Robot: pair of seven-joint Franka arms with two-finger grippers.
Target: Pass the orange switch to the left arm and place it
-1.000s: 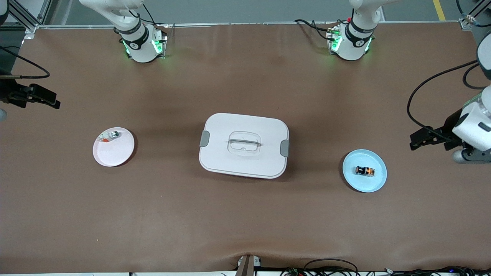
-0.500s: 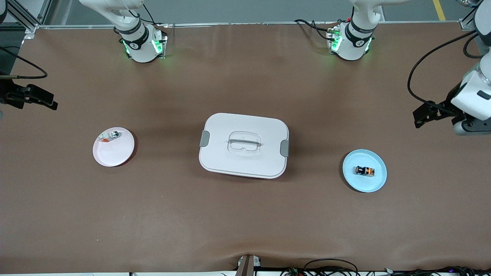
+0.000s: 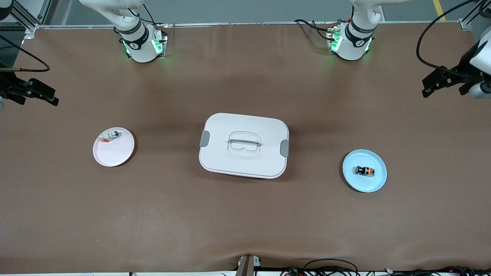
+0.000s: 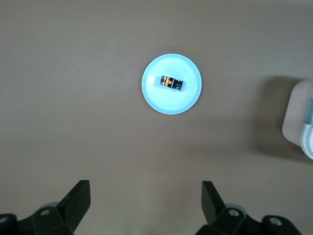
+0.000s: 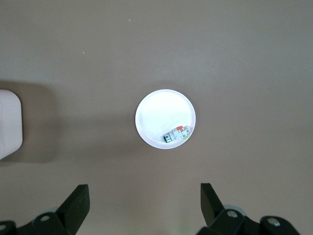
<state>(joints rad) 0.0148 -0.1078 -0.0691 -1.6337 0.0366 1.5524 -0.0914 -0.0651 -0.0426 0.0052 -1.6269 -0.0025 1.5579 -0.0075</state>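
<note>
The orange switch [image 3: 364,170] lies on its side on a small blue plate [image 3: 374,183] toward the left arm's end of the table; the left wrist view shows the switch [image 4: 171,82] on that plate [image 4: 170,104]. The white box [image 3: 244,145] stands mid-table between the two plates. My left gripper [image 3: 430,86] hangs open and empty over bare table at the left arm's end, apart from the blue plate, its fingers wide [image 4: 145,196]. My right gripper [image 3: 48,96] hangs open and empty over the right arm's end [image 5: 145,196].
A pink plate [image 3: 113,155] toward the right arm's end holds a small silver-and-clear part with a red bit [image 3: 111,135], also seen in the right wrist view [image 5: 177,134]. A corner of the box shows in each wrist view [image 4: 299,122] [image 5: 10,125]. Cables run along the table edges.
My left gripper has drawn away from the blue plate toward the robots' side of the table. The right gripper has barely shifted. The switch, plates and box have not moved.
</note>
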